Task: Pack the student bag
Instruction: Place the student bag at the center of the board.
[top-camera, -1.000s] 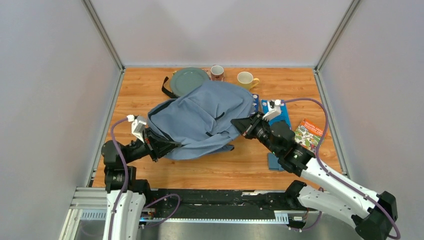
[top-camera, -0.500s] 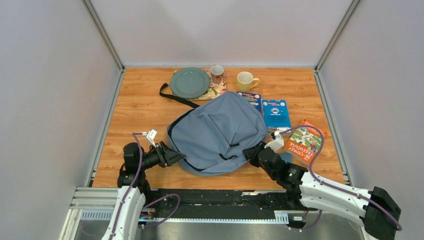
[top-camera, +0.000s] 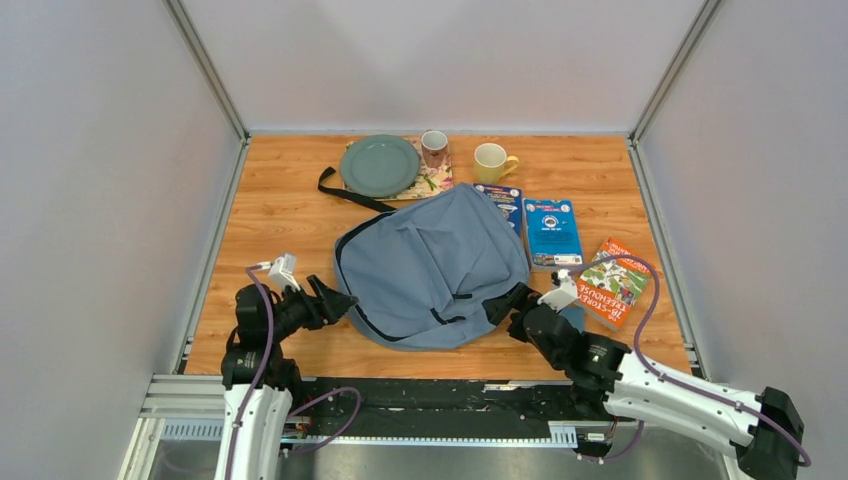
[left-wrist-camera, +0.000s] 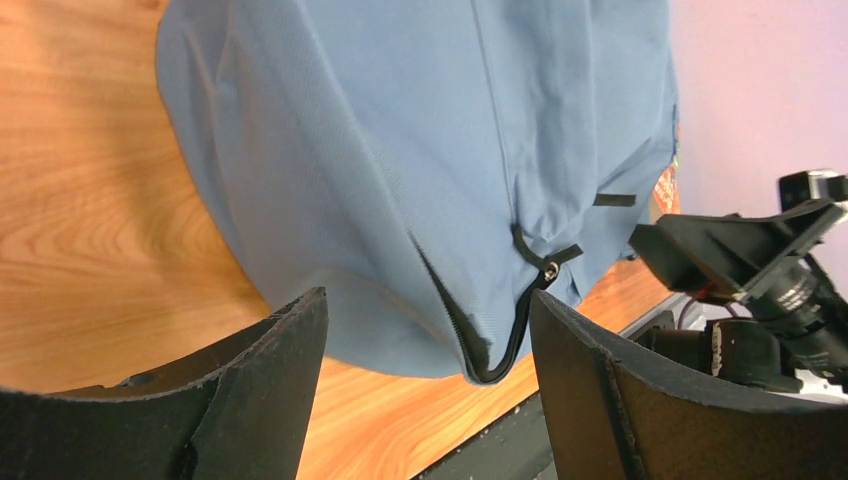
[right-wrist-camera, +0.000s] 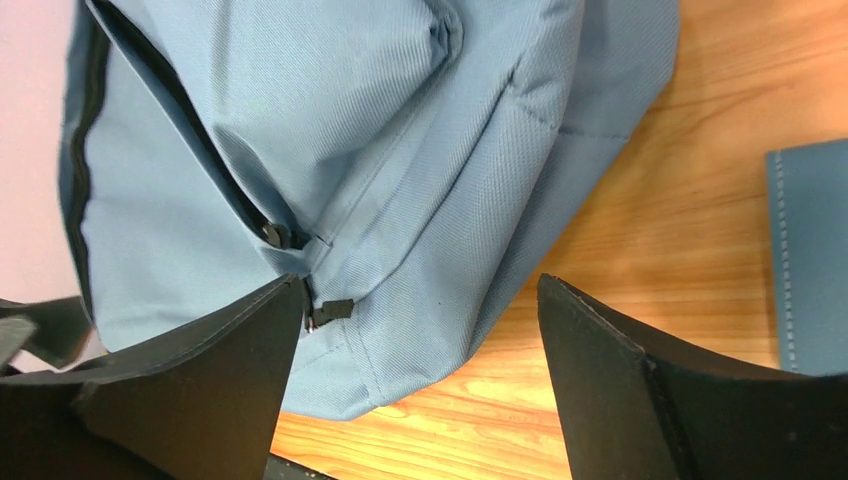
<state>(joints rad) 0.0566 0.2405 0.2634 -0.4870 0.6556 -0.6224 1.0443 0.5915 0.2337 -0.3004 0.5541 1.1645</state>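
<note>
The student bag (top-camera: 435, 280), a soft grey-blue backpack with black zippers, lies flat in the middle of the wooden table, and its black strap (top-camera: 350, 197) trails toward the back left. My left gripper (top-camera: 343, 300) stands open just off the bag's left edge, touching nothing. In the left wrist view the bag (left-wrist-camera: 420, 150) and its zipper end lie beyond the left gripper (left-wrist-camera: 428, 300). My right gripper (top-camera: 507, 302) is open at the bag's near right corner. The right wrist view shows that corner of the bag (right-wrist-camera: 330, 120) and a zipper pull just beyond the right gripper (right-wrist-camera: 420, 285), which holds nothing.
A green plate (top-camera: 379, 165) on a floral mat, a patterned mug (top-camera: 434, 147) and a yellow mug (top-camera: 491, 159) stand at the back. Two blue books (top-camera: 552, 232) and a colourful book (top-camera: 612, 282) lie right of the bag. A blue-grey flat item (right-wrist-camera: 812, 260) lies by the right gripper.
Both grippers let go of the bag and opened. The bag dropped from its lifted pose to lie flat, and both arms drew back toward the near edge.
</note>
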